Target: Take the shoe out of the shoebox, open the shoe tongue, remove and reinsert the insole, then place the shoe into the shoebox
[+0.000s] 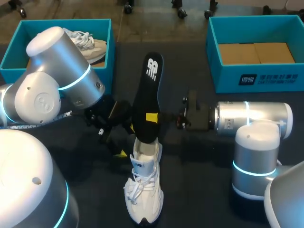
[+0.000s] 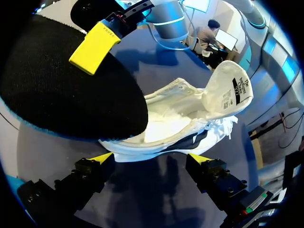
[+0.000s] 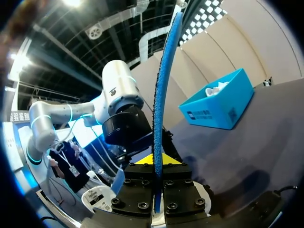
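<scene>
white shoe (image 1: 142, 194) is laid on the dark table (image 1: 199, 190), toe toward the robot, with the tongue (image 2: 228, 92) lifted back. black insole (image 1: 148, 90) is held upright over the shoe's heel opening, clamped from both sides by the right gripper (image 1: 153, 118). left gripper (image 1: 124, 141) is seen spread apart just beside the heel, grasping nothing. a second shoe (image 1: 92, 45) is seen in the teal shoebox (image 1: 112, 57) at far left. another teal shoebox (image 1: 259, 78) is placed at far right.
</scene>
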Available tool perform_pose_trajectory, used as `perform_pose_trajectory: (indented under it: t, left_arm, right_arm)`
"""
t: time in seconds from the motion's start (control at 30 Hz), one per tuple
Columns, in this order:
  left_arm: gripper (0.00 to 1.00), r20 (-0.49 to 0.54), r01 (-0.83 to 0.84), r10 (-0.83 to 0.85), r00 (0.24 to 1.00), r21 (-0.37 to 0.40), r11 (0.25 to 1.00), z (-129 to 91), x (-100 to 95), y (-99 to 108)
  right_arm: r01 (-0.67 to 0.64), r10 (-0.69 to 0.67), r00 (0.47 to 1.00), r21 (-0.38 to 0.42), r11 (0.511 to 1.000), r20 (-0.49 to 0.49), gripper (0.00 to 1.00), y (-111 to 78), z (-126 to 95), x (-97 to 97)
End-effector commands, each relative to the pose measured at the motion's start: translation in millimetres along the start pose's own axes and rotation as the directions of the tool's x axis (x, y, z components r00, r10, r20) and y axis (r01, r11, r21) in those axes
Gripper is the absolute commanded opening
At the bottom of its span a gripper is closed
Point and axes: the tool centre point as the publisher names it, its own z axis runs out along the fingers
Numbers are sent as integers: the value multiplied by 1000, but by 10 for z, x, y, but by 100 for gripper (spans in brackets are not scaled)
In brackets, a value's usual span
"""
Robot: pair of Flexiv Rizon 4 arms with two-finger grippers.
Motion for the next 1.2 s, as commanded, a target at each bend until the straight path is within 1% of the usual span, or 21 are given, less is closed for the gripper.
perform_pose_trajectory:
  t: [0.03, 0.2, 0.7, 0.77, 0.9, 1.03, 1.2]
  left_arm:
    - [100, 0, 1, -1, 1000, -1, 1000, 10, -12, -2]
    - [100, -4, -1, 1, 1000, -3, 1000, 9, -16, -4]
    - [100, -4, -1, 1, 1000, -3, 1000, 9, -16, -4]
    - [100, -4, -1, 1, 1000, -3, 1000, 9, -16, -4]
    - [100, -4, -1, 1, 1000, -3, 1000, 9, -16, -4]
    - [100, -4, -1, 1, 1000, -3, 1000, 9, -16, -4]
    - [100, -4, -1, 1, 1000, -3, 1000, 9, -16, -4]
  right_arm:
    - [2, -1, 1000, -20, 1000, 22, 0, -47, 21, 31]
    - [18, -18, 1000, -25, 1000, 2, 0, -136, 30, 45]
    - [18, -18, 1000, -25, 1000, 2, 0, -136, 30, 45]
    - [9, -9, 1000, -20, 1000, 4, 0, -149, 0, -11]
    - [32, -32, 999, -5, 999, 22, 0, -184, 21, -23]
    - [59, -60, 998, 16, 998, 14, 0, -217, 19, -76]
    - [63, -63, 998, 23, 998, 23, 0, -222, 37, -79]
